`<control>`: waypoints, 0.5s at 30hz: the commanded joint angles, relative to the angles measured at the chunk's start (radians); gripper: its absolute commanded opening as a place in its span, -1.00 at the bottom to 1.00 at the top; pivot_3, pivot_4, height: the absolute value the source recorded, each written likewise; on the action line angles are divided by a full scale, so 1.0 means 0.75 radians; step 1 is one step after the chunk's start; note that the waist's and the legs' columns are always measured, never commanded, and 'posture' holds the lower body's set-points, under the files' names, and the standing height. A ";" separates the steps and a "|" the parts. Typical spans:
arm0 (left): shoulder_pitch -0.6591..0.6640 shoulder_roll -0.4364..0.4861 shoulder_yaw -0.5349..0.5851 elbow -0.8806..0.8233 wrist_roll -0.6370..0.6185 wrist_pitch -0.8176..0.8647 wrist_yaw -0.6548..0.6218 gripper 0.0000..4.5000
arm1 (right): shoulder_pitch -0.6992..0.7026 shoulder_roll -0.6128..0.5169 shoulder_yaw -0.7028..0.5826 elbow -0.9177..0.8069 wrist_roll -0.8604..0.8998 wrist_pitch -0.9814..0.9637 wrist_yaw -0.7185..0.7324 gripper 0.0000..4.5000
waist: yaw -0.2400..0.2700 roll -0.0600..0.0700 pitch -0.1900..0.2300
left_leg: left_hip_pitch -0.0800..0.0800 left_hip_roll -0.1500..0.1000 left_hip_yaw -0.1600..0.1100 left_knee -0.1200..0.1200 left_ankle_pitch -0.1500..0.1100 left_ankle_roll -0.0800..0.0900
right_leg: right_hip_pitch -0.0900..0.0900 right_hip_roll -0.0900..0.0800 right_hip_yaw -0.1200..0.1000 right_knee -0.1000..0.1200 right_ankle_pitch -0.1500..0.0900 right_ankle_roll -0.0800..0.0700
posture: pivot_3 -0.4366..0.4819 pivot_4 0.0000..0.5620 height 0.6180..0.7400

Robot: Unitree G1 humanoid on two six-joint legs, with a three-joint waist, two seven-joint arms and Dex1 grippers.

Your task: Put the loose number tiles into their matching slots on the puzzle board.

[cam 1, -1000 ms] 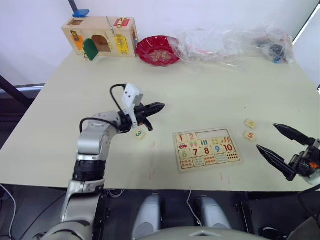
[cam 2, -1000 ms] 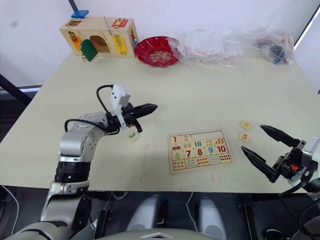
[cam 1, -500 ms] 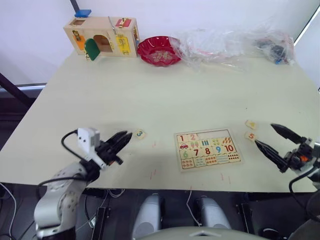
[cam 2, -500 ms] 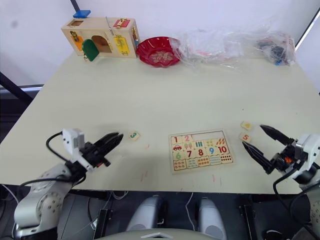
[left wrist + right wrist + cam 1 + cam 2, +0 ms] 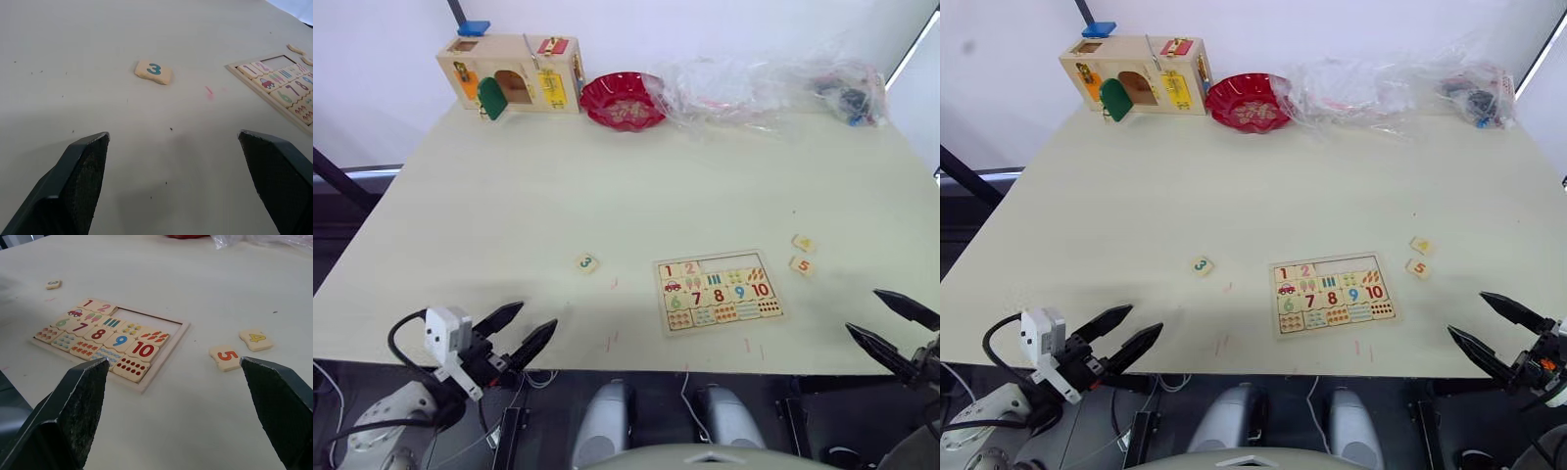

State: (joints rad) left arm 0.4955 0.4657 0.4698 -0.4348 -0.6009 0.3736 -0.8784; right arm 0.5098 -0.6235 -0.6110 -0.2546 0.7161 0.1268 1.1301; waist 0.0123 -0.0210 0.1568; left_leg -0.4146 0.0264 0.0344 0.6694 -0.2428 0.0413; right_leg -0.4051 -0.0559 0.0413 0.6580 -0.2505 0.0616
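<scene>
Puzzle board (image 5: 719, 293) on the counter (image 5: 656, 186), with both grippers held low at the near edge.

The 1 and 2 tiles are seated in the board's top row, while the remaining three slots (image 5: 146, 319) are seen empty. The tile 3 (image 5: 586, 262) lies on the counter well to the left of the board; the tiles 4 (image 5: 804, 243) and 5 (image 5: 801, 265) lie just beside each other near the board's right edge. The left gripper (image 5: 517, 333) is held with its fingers spread apart, facing tile 3, which suggests it is meant for that arm. The right gripper (image 5: 889, 329) is likewise held spread and empty, nearest tiles 4 and 5, judged to be its share.
</scene>
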 commanded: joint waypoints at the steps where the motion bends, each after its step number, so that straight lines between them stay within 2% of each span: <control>1: 0.014 0.019 0.013 -0.013 -0.012 -0.054 -0.021 0.98 | 0.006 0.003 -0.047 -0.001 0.021 -0.021 0.013 1.00 | 0.001 0.000 0.000 | 0.000 0.000 0.000 0.000 0.000 0.000 | 0.000 0.000 0.000 0.000 0.000 0.000 | -0.05 -0.47 1.00; 9: -0.112 0.174 0.002 -0.067 -0.086 0.060 -0.028 0.98 | 0.005 0.012 -0.011 -0.108 0.075 0.010 0.030 1.00 | 0.001 0.001 0.000 | -0.001 0.000 0.000 0.000 0.000 0.000 | 0.000 -0.007 -0.001 -0.001 0.000 0.000 | -0.05 -0.47 1.00; 15: -0.371 0.291 -0.087 0.010 -0.090 0.161 0.006 0.98 | 0.063 -0.049 -0.011 -0.305 0.210 0.120 0.093 1.00 | 0.003 0.002 0.000 | -0.001 -0.001 0.000 0.000 0.000 0.000 | 0.000 -0.001 -0.002 -0.001 0.000 0.000 | -0.05 -0.47 1.00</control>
State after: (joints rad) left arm 0.2257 0.6769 0.4157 -0.4261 -0.6637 0.4851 -0.8850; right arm 0.5515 -0.6467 -0.5950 -0.4381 0.8330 0.2029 1.1890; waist 0.0146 -0.0198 0.1564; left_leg -0.4151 0.0257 0.0343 0.6693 -0.2428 0.0415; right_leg -0.4047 -0.0565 0.0401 0.6576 -0.2504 0.0617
